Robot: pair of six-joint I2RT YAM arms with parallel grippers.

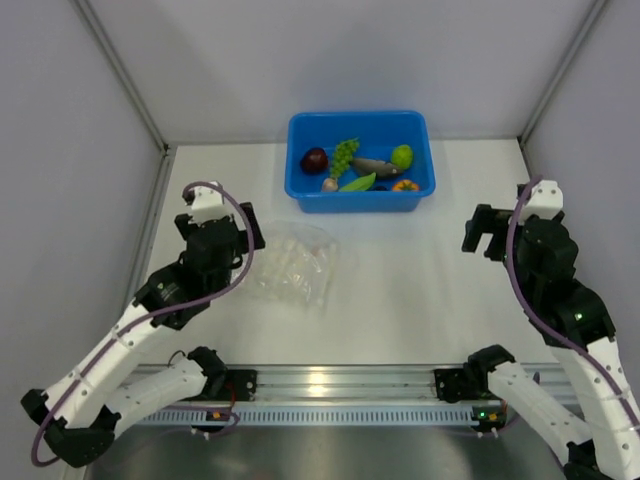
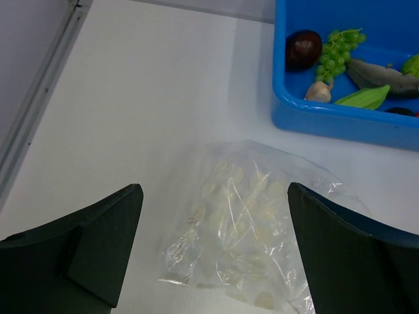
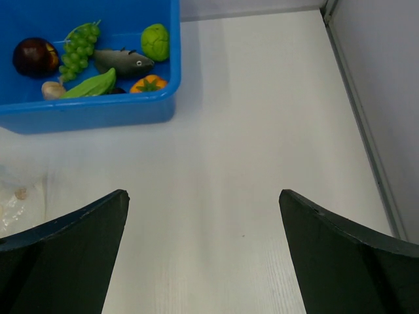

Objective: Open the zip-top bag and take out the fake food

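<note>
Bag: one zip-top bag [image 1: 295,265], clear, crinkled, flat on the table [image 1: 420,290] near one blue bin [image 1: 300,130].
Fake food [image 1: 345,157]: eight pieces counted, inside the bin.
Grippers: left gripper [image 2: 213,196] and right gripper [image 3: 201,194] both gaped wide, empty.

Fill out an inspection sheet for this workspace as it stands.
Surface: white table, no spills seen.
Job's things: clear bag lies flat at the left; fake food sits in the blue bin at the far side; no coloured pieces seen in the bag.
Clutter: nothing seen.
Grippers: left gripper open over the bag, holding nothing; right gripper open over bare table, holding nothing.
Cables: purple cable runs along each arm.
Surroundings: grey walls; metal rail at the near edge.
</note>
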